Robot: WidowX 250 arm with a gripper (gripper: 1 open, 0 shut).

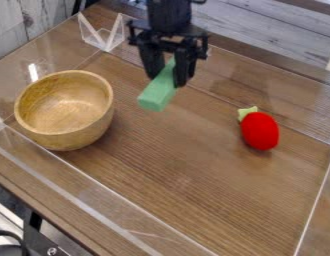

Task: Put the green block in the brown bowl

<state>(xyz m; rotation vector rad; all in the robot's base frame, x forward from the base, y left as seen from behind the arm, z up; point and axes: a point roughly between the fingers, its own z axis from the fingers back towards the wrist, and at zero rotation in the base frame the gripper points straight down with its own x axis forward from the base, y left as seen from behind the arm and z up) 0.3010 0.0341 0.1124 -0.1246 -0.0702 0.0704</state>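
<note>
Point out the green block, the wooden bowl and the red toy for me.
green block (157, 93), camera view, its lower end hanging below the fingers.
wooden bowl (100, 124), camera view, the right side of its outer wall.
red toy (261, 131), camera view, the middle of its red body.

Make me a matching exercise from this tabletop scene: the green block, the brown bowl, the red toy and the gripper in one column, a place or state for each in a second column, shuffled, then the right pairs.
Things:
1. green block
2. brown bowl
3. red toy
4. gripper

Places or states:
A. sits empty on the table at the left
B. shut, pointing down, above the table
C. lies on the table at the right
D. hangs tilted in the air, pinched at its upper end

Pairs: 1-D, 2-A, 3-C, 4-B
</note>
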